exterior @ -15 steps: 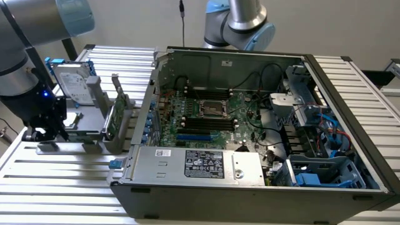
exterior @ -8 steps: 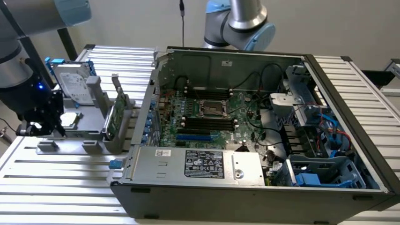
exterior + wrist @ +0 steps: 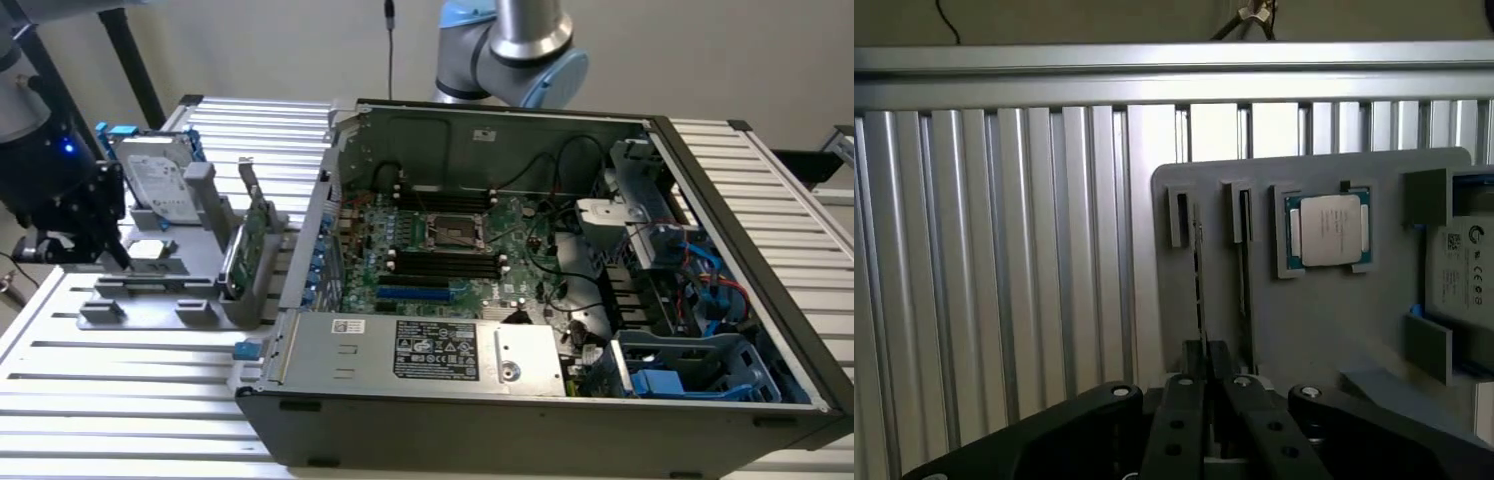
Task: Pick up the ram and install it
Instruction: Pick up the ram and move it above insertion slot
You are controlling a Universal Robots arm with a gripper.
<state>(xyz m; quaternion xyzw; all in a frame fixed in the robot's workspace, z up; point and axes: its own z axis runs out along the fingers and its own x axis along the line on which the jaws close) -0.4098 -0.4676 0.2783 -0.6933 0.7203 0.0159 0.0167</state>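
The ram (image 3: 1200, 290) shows edge-on in the wrist view as a thin dark stick running along the grey holder (image 3: 1314, 330) into my gripper (image 3: 1211, 405). The black fingers (image 3: 1179, 420) stand close together with the stick's near end between them, so the gripper looks shut on it. I cannot tell whether the stick still sits in its slot. In the exterior view my gripper (image 3: 94, 245) hangs over the near end of the holder (image 3: 147, 300), at the exterior view's left. The motherboard (image 3: 441, 250) with its long black slots (image 3: 447, 262) lies in the open case.
On the holder are a CPU (image 3: 1328, 230), a hard drive (image 3: 158, 180) and a tall green card with a metal bracket (image 3: 244, 250). The open computer case (image 3: 534, 420) with its power supply (image 3: 414, 350) stands at the exterior view's right. All rests on ribbed aluminium rails (image 3: 134, 380).
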